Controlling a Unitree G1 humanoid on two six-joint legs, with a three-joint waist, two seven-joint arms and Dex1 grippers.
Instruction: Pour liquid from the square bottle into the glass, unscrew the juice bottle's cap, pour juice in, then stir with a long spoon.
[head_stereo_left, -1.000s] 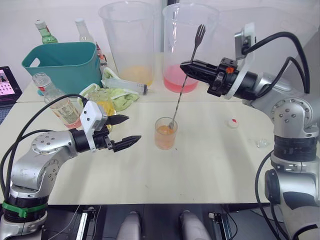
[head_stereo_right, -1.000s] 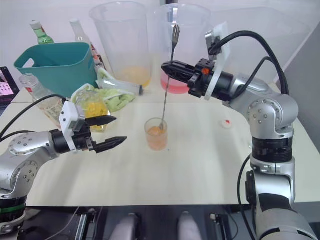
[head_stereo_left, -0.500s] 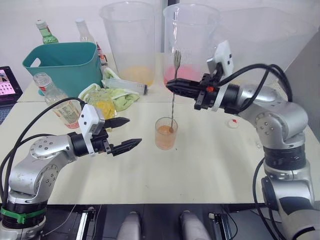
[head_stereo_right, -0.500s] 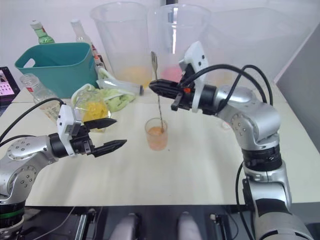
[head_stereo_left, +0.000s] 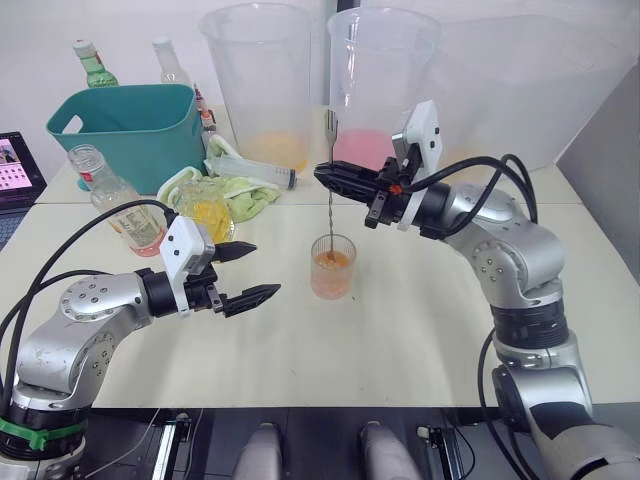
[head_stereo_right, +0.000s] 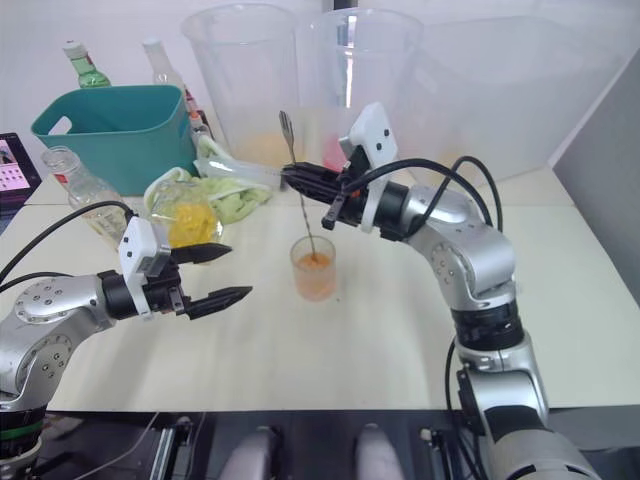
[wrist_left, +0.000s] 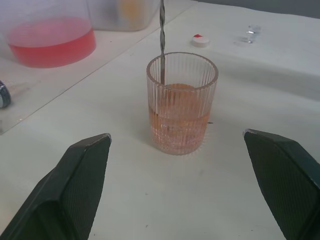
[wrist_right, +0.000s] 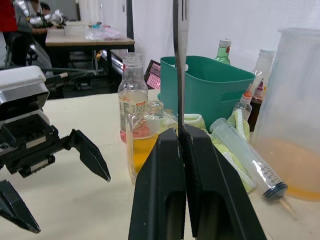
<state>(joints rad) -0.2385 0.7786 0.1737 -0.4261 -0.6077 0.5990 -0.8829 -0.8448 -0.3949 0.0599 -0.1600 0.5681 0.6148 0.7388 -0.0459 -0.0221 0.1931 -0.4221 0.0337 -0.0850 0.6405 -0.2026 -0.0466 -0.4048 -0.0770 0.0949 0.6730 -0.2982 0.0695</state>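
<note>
The right gripper (head_stereo_left: 322, 174) is pinching the long spoon (head_stereo_left: 329, 178) between closed fingers, holding it nearly upright over the glass (head_stereo_left: 332, 267) with its lower end dipping into the orange-pink drink; the forked top end is sticking up above the fingers. The glass is standing near the middle of the table (head_stereo_left: 420, 330), about half full. The left gripper (head_stereo_left: 255, 272) is hovering just left of the glass with its fingers spread wide, holding nothing and touching nothing. The square bottle (head_stereo_left: 208, 207), holding yellow liquid, is sitting to the far left of the glass, next to a green cloth (head_stereo_left: 244, 193) and a large syringe (head_stereo_left: 255, 170). The juice bottle (head_stereo_left: 120, 204) is standing uncapped farther left, in front of a teal basket (head_stereo_left: 125, 125). The cap (wrist_left: 200, 40) is lying on the table to the right of the glass, well apart from it.
</note>
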